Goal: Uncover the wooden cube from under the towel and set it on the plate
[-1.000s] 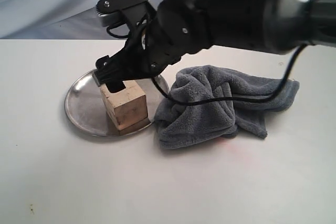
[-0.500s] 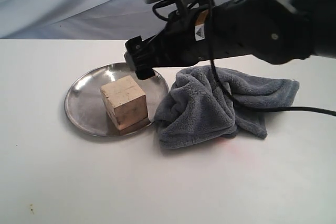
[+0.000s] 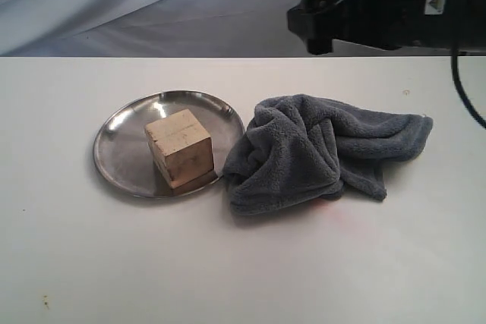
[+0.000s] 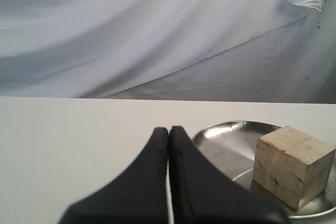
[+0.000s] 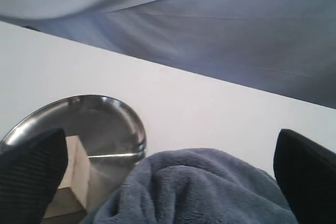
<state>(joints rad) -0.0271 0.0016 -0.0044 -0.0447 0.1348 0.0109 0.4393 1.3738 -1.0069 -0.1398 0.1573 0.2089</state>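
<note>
1. We see the right gripper (image 3: 311,22) high above the table (image 3: 228,271), with nothing touching it. In its wrist view the two dark fingers (image 5: 31,179) stand wide apart at the edges of the picture, so the jaws are fully spread and hold nothing.
2. The towel (image 3: 311,149) lies bunched and crumpled on the table, below the right jaws. In the right wrist view its folds (image 5: 199,192) fill the gap between the spread fingers without touching either one.
3. The wooden cube (image 3: 180,149) is uncovered and sits on the plate (image 3: 114,165), toward the rim nearest the towel. It is well below the right jaws and apart from them, on the far side of the towel from them in the exterior view.
4. In the right wrist view, part of the cube (image 5: 76,166) shows just beside one finger, with the plate's shiny rim (image 5: 105,119) curving around it.
5. The left gripper (image 4: 169,132) has its jaws pressed together with only a thin seam between them, and nothing is caught there.
6. Ahead of the left jaws and off to one side, we see the plate (image 4: 226,140) with the cube (image 4: 293,163) on it, clear of the fingertips.
7. The towel's edge touches the plate rim beside the cube.
</note>
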